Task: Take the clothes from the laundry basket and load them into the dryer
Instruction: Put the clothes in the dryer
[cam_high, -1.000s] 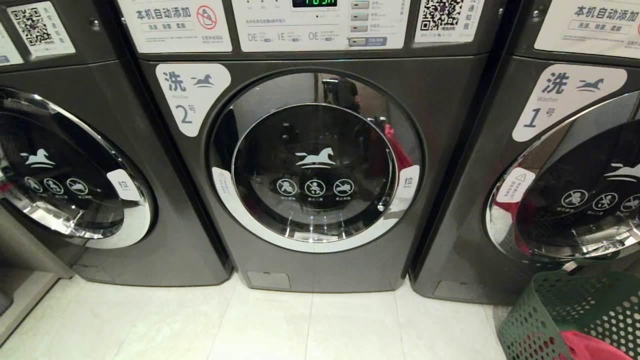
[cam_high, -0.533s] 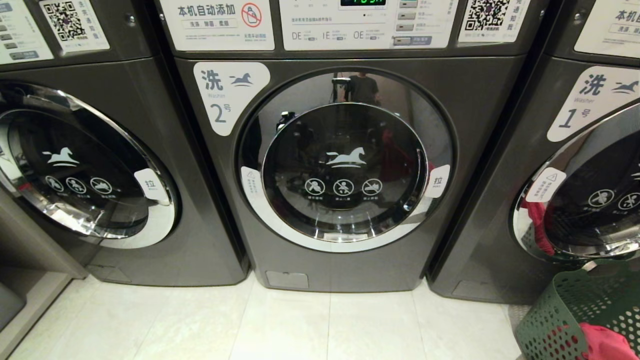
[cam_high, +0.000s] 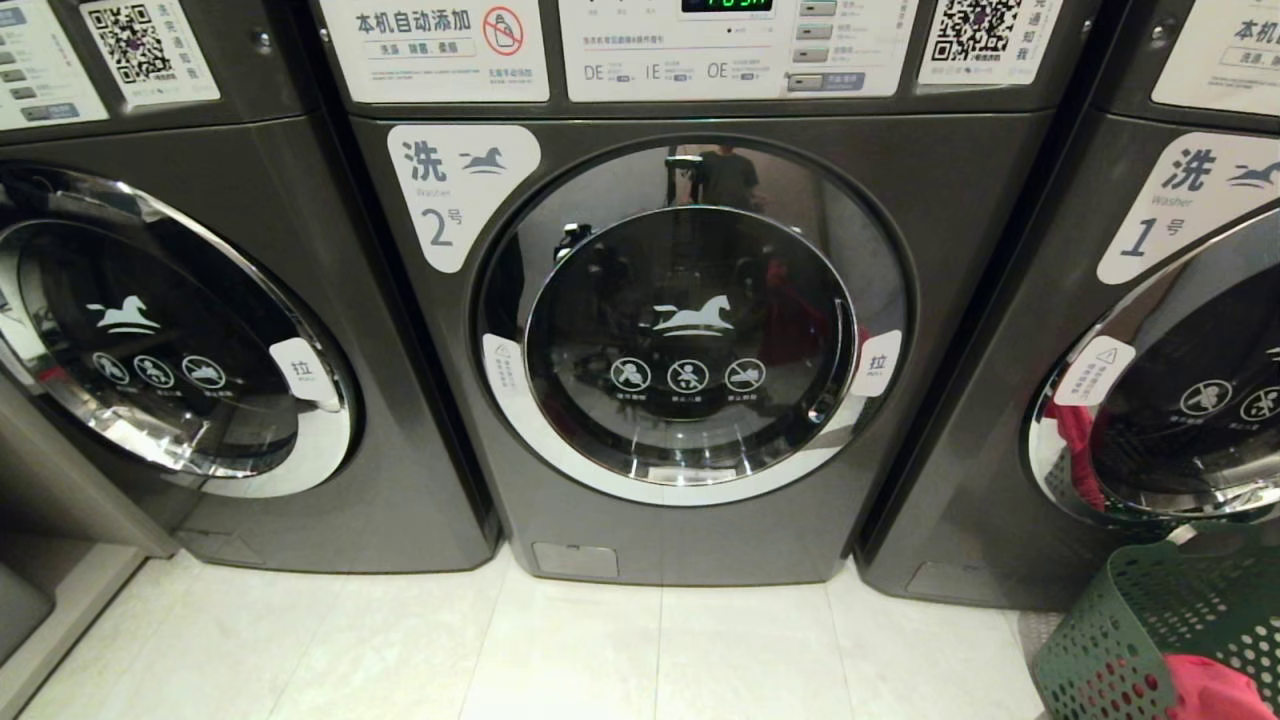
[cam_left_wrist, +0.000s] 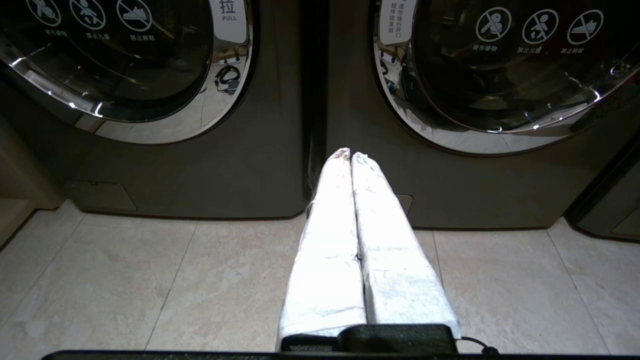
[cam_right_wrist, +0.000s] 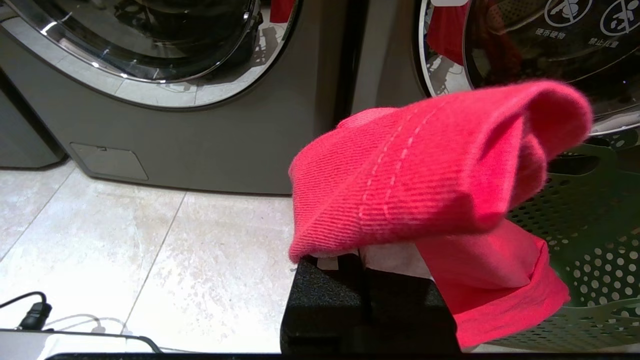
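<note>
The grey washer (cam_high: 690, 340) marked 2 fills the middle of the head view, its round glass door closed. A green perforated laundry basket (cam_high: 1150, 620) stands on the floor at the lower right with red clothes (cam_high: 1205, 690) inside. Neither gripper shows in the head view. In the right wrist view my right gripper (cam_right_wrist: 361, 257) is shut on a red garment (cam_right_wrist: 425, 170), which drapes over and hides its fingers, just beside the basket (cam_right_wrist: 595, 240). My left gripper (cam_left_wrist: 350, 156) is shut and empty, its white-wrapped fingers pointing low at the gap between two machines.
Similar machines stand on either side, the left one (cam_high: 180, 330) and the right one (cam_high: 1160, 380) marked 1, both doors closed. Pale floor tiles (cam_high: 560, 650) lie in front. A black cable (cam_right_wrist: 35, 312) lies on the floor near the right arm.
The whole head view shifted rightward a second ago as the camera turned, then held steady. The machines and basket themselves have not moved.
</note>
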